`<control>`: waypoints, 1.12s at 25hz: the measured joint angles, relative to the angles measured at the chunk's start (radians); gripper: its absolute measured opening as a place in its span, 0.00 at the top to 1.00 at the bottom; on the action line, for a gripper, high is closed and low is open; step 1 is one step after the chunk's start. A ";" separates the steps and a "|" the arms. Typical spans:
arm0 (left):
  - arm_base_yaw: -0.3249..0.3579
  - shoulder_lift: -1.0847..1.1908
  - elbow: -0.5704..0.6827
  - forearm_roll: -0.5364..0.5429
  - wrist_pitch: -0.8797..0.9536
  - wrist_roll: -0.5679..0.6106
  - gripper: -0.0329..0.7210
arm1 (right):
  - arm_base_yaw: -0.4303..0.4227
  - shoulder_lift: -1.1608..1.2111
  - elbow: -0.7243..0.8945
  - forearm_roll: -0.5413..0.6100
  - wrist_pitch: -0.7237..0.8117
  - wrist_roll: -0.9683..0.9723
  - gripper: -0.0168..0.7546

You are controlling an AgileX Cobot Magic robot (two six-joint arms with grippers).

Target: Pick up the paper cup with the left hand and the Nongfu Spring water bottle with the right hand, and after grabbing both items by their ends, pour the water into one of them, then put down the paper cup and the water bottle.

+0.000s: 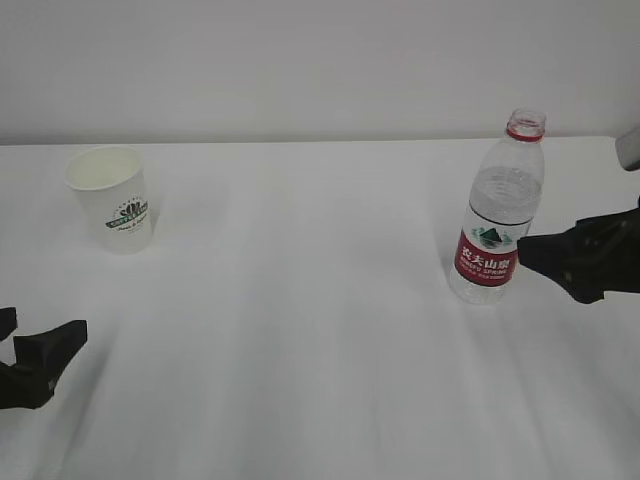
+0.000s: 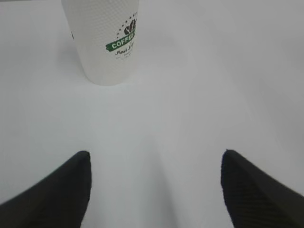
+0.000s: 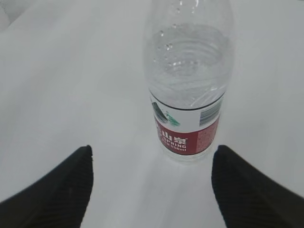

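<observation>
Standing upright, the capless Nongfu Spring water bottle (image 3: 190, 85) faces the right hand (image 3: 152, 190), fingers apart, empty.

Paper cup (image 2: 107, 42): in the left wrist view, rim and upper part were cut off by the top edge; small text under the green logo was too blurred to read. In the exterior view the small print was likewise illegible.

Nongfu Spring water bottle (image 3: 190, 80): in the right wrist view, neck and mouth were cut off by the top edge; fine label print was unreadable.

Left claw (image 1: 35, 360): in the exterior view, only finger ends showed; the rest lay beyond the left edge.

Right claw (image 1: 585, 255): the body was cut off by the right edge.

Both wrist views: claw fingers were cropped by the bottom edge.
</observation>
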 joint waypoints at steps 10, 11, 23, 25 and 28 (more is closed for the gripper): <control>0.000 0.006 -0.075 0.000 -0.003 0.000 0.17 | 0.000 0.000 0.000 0.000 0.000 0.000 0.21; 0.000 0.007 -0.079 0.000 -0.003 0.000 0.17 | 0.000 0.000 0.000 0.000 0.000 0.000 0.21; 0.000 0.045 -0.097 -0.014 -0.005 0.000 0.04 | 0.000 0.000 -0.021 -0.141 0.001 0.110 0.21; 0.000 0.046 -0.097 -0.016 -0.005 0.000 0.04 | 0.000 0.000 -0.035 -0.184 0.002 0.159 0.21; 0.000 0.046 -0.097 -0.017 -0.005 0.000 0.04 | 0.000 0.000 -0.054 -0.261 0.007 0.231 0.21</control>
